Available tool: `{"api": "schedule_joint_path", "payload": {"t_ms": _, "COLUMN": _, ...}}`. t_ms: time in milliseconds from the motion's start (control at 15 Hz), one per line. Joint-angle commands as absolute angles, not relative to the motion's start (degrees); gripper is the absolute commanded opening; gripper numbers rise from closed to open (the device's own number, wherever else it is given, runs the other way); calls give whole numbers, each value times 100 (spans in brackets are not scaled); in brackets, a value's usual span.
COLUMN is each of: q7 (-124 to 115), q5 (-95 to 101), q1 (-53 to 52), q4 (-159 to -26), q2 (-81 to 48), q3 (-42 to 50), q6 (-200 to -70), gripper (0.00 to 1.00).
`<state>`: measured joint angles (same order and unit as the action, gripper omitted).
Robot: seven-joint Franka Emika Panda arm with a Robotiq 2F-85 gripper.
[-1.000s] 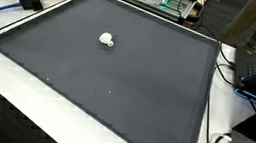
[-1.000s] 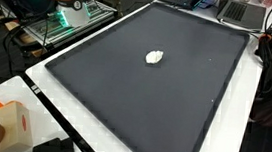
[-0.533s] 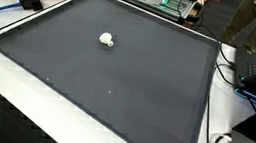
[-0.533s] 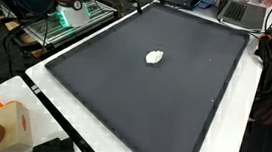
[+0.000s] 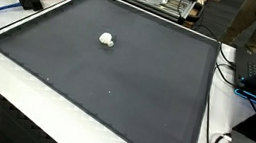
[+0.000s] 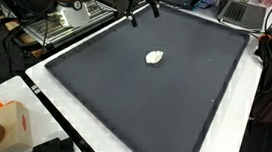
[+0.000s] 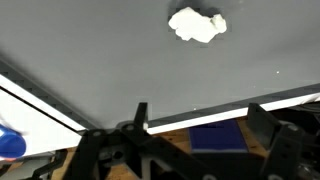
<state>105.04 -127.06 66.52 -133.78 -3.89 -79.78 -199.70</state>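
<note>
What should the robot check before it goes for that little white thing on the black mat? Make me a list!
1. End effector open: ok, its jaws stand wide apart in the wrist view.
2. End effector empty: ok, nothing sits in it.
3. White lump in sight: ok, it lies alone on the dark mat in both exterior views.
4. End effector above the lump: not ok, it hangs near the mat's edge, apart from the lump.
5. Lump soft or hard: cannot tell, it is too small to judge.
</note>
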Motion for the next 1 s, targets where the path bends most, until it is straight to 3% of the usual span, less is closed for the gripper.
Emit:
{"api": "schedule_joint_path", "payload": {"t_ms": 0, "q7": 9842, "q5": -12498, "q1": 6408, "q4": -13619, "q2": -272, "q3": -7801, "q6": -20180, "gripper": 100}}
{"api": "schedule_joint_path", "payload": {"t_ms": 933, "q7": 8723, "q5": -12091, "q1": 6218, "q4": -13946, "q2": 55, "q3": -7796, "q6": -20015, "gripper": 100}}
